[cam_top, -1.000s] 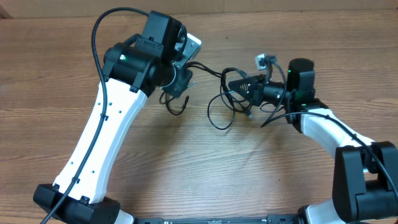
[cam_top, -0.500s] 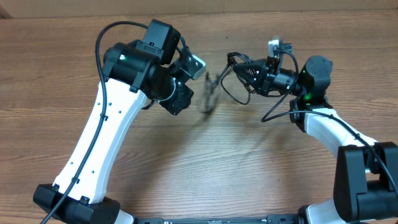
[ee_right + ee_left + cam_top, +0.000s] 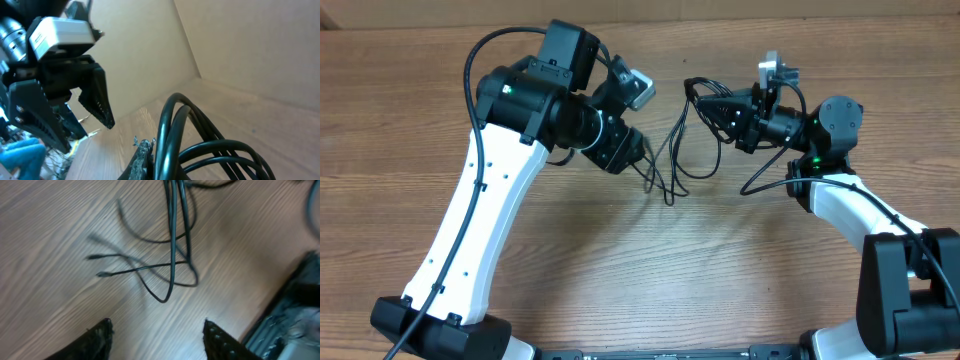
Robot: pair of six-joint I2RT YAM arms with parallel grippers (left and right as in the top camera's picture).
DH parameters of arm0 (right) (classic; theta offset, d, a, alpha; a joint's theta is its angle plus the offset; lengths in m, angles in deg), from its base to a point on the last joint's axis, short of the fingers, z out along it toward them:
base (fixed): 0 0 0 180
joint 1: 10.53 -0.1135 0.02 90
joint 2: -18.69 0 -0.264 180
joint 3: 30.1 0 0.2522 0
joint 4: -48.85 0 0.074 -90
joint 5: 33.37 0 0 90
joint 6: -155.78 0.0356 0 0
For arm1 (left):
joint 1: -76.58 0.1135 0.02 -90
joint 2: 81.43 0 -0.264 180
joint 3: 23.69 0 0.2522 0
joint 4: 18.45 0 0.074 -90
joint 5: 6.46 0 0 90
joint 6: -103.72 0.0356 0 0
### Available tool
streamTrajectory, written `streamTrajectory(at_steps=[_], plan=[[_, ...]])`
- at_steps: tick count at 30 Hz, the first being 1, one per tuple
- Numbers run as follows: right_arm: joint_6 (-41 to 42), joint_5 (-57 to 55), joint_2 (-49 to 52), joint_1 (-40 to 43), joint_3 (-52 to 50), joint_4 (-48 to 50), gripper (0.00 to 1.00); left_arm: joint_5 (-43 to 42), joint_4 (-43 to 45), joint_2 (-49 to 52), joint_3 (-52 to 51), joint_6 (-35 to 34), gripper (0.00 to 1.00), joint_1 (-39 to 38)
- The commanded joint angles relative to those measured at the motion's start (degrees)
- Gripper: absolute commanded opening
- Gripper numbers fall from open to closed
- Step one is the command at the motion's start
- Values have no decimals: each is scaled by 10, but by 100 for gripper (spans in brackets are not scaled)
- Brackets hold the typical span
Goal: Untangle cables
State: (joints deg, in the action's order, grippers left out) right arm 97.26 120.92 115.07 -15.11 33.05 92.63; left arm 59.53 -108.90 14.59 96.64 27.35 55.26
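1. Noting position: the cables (image 3: 672,165) hang in long loops from the right gripper (image 3: 712,105), which is raised over the far centre of the table (image 3: 620,280). The lowest loops hang above the wood between the two arms.
2. Right gripper: clenched on the bunched top of the bundle. In the right wrist view several strands arch out just beside its finger.
3. Left gripper (image 3: 157,327): released, fingers apart with nothing between them. It hovers just left of the hanging strands and touches none of them.
4. Left wrist view: two plug ends (image 3: 91,257) hang above the wood to the left of the hanging strands. The thin cords running from them cross each other and a low loop.
5. Handling (judgement):
   - The cords look thin, light and limp, so they drape and do not hold a shape.
   - The smooth jacket is likely to slip through a loose pinch.
   - They are not fragile, but a hard tug would tighten the crossings.
6. Where to hold (judgement):
   - Take one strand only, just behind a plug end, so the plug acts as a stop against slipping.
   - Avoid pinching two strands together at the crossing.
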Motion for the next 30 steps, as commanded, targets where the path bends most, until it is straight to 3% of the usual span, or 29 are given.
streamTrajectory(at_steps=[1,4,8,17,30], plan=[[22,-7,-10,2,5,31,4,-91,21,-5,12,-79,73,-1],[48,-8,-10,2,5,60,4,-90,42,-5,12,-122,89,-1],[96,-8,-10,2,5,120,4,-90,68,-4,12,-187,96,-1],[177,-17,-10,2,5,234,4,-91,89,-1,12,-272,100,-2],[183,-19,-10,2,5,242,4,-106,114,6,12,-306,100,-39]])
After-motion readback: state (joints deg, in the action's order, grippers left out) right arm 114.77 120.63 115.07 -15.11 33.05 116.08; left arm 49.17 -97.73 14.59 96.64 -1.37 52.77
